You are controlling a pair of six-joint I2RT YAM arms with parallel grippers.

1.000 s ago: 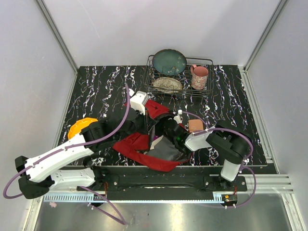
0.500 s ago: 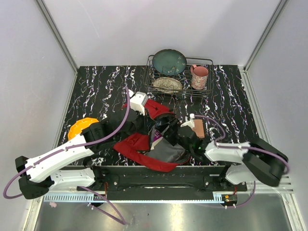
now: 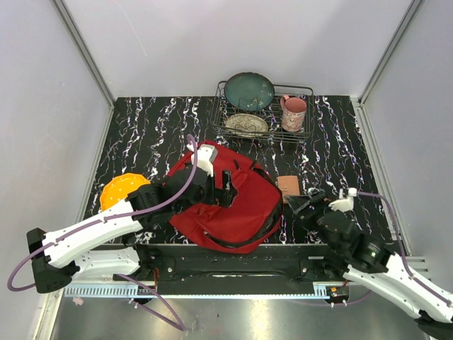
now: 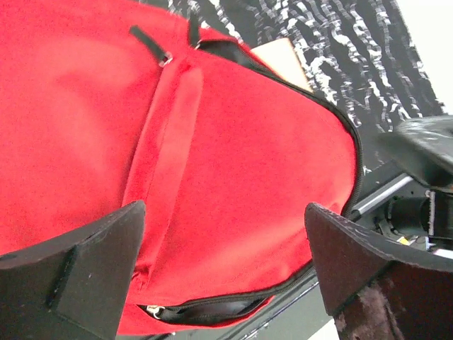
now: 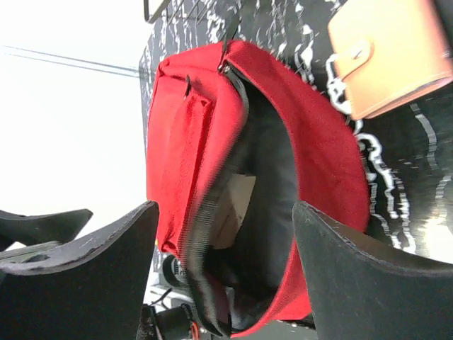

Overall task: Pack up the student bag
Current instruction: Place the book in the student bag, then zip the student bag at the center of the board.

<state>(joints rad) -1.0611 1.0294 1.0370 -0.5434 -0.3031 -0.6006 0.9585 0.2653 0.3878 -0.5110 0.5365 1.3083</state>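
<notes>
The student bag (image 3: 244, 209) is a red backpack lying flat near the table's front edge. My left gripper (image 3: 228, 193) hovers over its middle, open and holding nothing. In the left wrist view the bag (image 4: 233, 156) fills the frame under the open gripper (image 4: 223, 276), with a partly unzipped black pocket zipper (image 4: 212, 308) at its lower edge. My right gripper (image 3: 301, 205) stands open, off the bag's right side. Between its fingers, the right wrist view shows the bag's (image 5: 184, 142) main opening gaping, with dark lining and a pale paper item (image 5: 237, 205) inside.
A tan wallet (image 3: 288, 185) lies on the marbled table just right of the bag, also seen in the right wrist view (image 5: 389, 57). A wire dish rack (image 3: 263, 134) at the back holds a teal plate (image 3: 249, 91), a patterned plate (image 3: 246, 125) and a pink mug (image 3: 293, 112). An orange object (image 3: 124, 188) sits at the left.
Both grippers have opened and let go of the bag. The right arm has pulled back to the lower right. The bag has dropped flat, its main opening still gaping.
</notes>
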